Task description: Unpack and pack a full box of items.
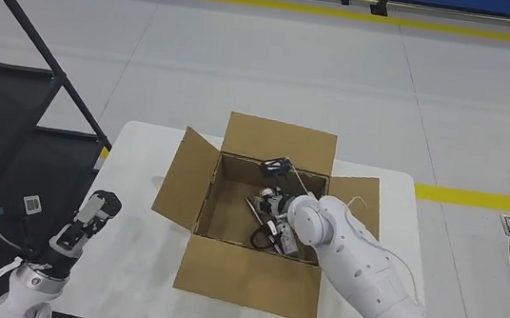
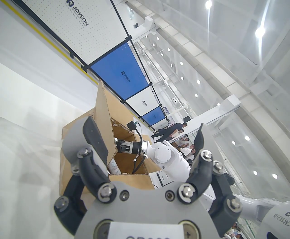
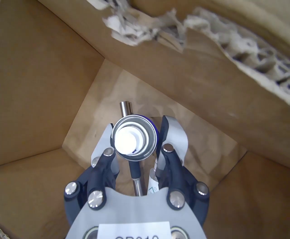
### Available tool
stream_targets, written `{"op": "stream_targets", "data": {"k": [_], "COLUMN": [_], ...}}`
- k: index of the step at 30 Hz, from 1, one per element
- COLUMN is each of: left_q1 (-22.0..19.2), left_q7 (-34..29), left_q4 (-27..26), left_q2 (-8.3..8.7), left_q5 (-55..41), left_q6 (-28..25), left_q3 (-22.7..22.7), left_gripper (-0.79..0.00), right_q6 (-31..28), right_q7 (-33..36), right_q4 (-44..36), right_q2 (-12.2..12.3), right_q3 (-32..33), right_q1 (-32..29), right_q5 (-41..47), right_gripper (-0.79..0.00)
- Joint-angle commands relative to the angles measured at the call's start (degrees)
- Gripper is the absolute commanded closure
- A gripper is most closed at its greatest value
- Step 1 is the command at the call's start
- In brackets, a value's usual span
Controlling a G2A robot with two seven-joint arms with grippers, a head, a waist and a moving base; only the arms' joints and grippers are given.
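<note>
At the table's (image 1: 135, 240) left edge, the left gripper (image 1: 102, 204) hangs well apart from the box (image 1: 249, 283). Its claw is spread wide w/ nothing betw. the fingers, and it points toward the box. In the left wrist view the same gripper (image 2: 147, 138) shows both dark pads (image 2: 94, 138) far apart, w/ the box's raised flap (image 2: 104, 106) beyond them.

Mid-table sits the cardboard box, all four flaps folded outward, the back flap (image 1: 281, 138) standing tallest. From the left wrist view a white bottle (image 2: 113, 166) shows low inside the box, near its open side.

Right of centre, the right arm bends down over the box's right side and its gripper (image 1: 270, 230) is inside, close to the floor. The left wrist view shows that gripper (image 2: 120, 147) past the side flap, within the walls.

In the right wrist view the right gripper (image 3: 138, 133) is closing on a spray can (image 3: 134, 138), one finger on each side of the body. The can has a silver rim, white nozzle and thin blue band, and its top faces the camera. Under the can a metal rod (image 3: 125, 108) w/ a black grip section (image 3: 134, 172) lies on the box floor, and a white tube (image 3: 152, 181) lies just beside it — both inside the box. Above, one wall's top edge is torn (image 3: 249, 61), w/ ragged corrugation showing.
</note>
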Motion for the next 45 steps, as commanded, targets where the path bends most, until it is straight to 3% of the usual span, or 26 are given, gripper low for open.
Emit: {"op": "stream_targets", "data": {"k": [1, 6, 13, 21, 25, 29, 33, 45], "left_q1": [0.00, 0.00, 0.00, 0.00, 0.00, 0.00, 0.00, 0.00], "left_q7": [0.00, 0.00, 0.00, 0.00, 0.00, 0.00, 0.00, 0.00], "left_q4": [0.00, 0.00, 0.00, 0.00, 0.00, 0.00, 0.00, 0.00], "left_q2": [0.00, 0.00, 0.00, 0.00, 0.00, 0.00, 0.00, 0.00], "left_q5": [0.00, 0.00, 0.00, 0.00, 0.00, 0.00, 0.00, 0.00], "left_q6": [0.00, 0.00, 0.00, 0.00, 0.00, 0.00, 0.00, 0.00], "left_q3": [0.00, 0.00, 0.00, 0.00, 0.00, 0.00, 0.00, 0.00], "left_gripper": [-0.785, -0.785, -0.785, -0.785, -0.785, -0.785, -0.785, -0.785], "right_q6": [0.24, 3.06, 12.54, 19.44, 21.14, 21.66, 21.65, 11.25], "right_q7": [-0.53, -0.29, 2.97, 5.64, 8.41, 9.88, 10.25, 8.43], "right_q4": [-1.87, -13.22, -38.35, -66.40, -73.39, -73.50, -68.13, -44.42], "right_q2": [0.39, 2.65, 6.84, 10.89, 11.83, 12.27, 12.41, 13.00], "right_q3": [0.71, 4.03, 12.75, 32.20, 42.75, 51.32, 56.47, 58.01], "right_q1": [-0.84, -5.94, -18.72, -37.01, -43.92, -48.37, -50.82, -47.63], "right_q5": [-1.10, -6.53, -18.08, -27.54, -27.01, -24.33, -20.97, -17.11], "right_gripper": [0.000, 0.000, 0.000, 0.000, 0.000, 0.000, 0.000, 0.000]}}
